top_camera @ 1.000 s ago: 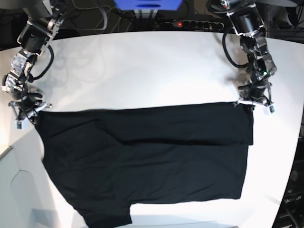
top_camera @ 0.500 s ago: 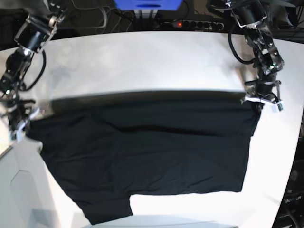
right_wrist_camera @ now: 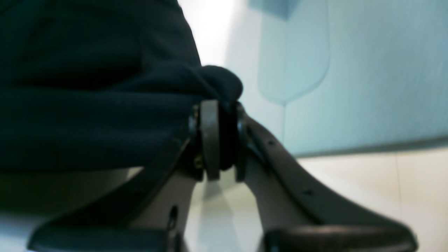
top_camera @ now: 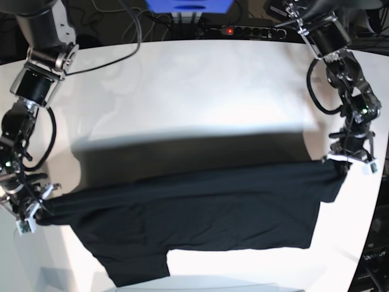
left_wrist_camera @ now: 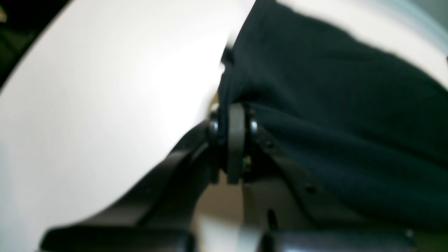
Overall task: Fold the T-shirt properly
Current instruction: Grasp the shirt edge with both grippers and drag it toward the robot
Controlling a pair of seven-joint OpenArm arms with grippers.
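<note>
Black T-shirt (top_camera: 200,213) stretching across the pale table (top_camera: 200,79)!
Its raised edge is hanging between the arms, the left hand (left_wrist_camera: 232,147) clenching one corner, the right hand (right_wrist_camera: 224,143) gripping the other, lower cloth lying on the table.

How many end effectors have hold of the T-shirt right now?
2. The left end effector grips the T-shirt at the upper right in the base view; the right end effector grips it at the left. None seems hidden.

White tabletop (top_camera: 213,79), blue obj (top_camera: 189,6) at base view's top edge, partly cut off
</note>
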